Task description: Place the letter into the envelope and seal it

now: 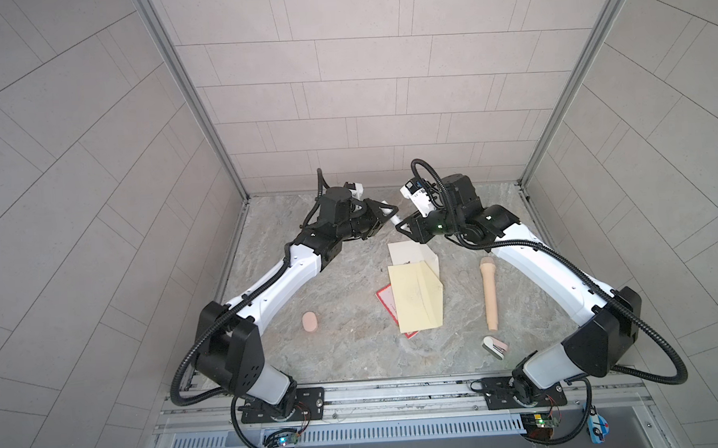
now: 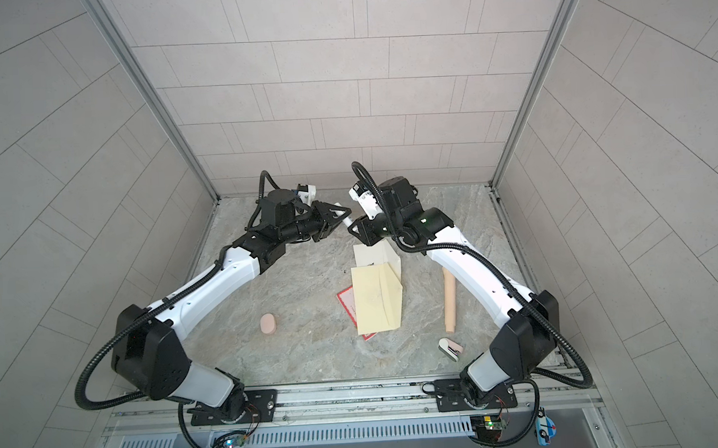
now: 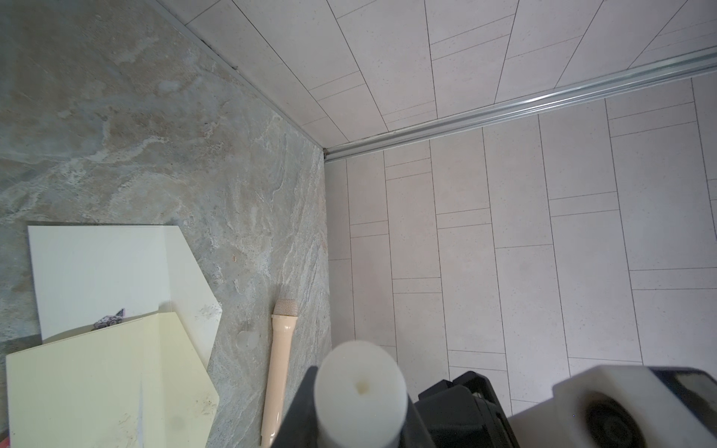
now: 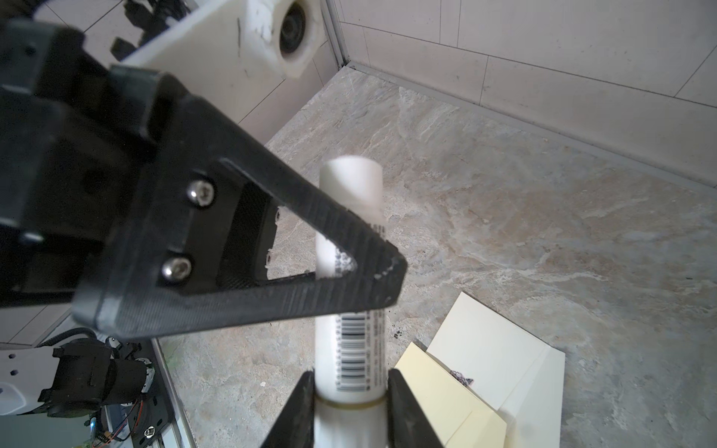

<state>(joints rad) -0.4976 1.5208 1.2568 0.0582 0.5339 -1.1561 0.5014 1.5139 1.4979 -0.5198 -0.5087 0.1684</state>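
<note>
Above the back of the marble-patterned desk (image 1: 330, 276), the left tool (image 1: 390, 212) and right tool (image 4: 349, 378) meet on a white glue stick (image 4: 349, 345). Each is clamped on the tube, the right tool's fingers (image 4: 300, 407) pressing both sides near the cap seam. The envelope (image 1: 406, 252) lies flat mid-desk below them, its flap open. A pale yellow paper (image 1: 417, 301) overlaps its near edge.
</note>
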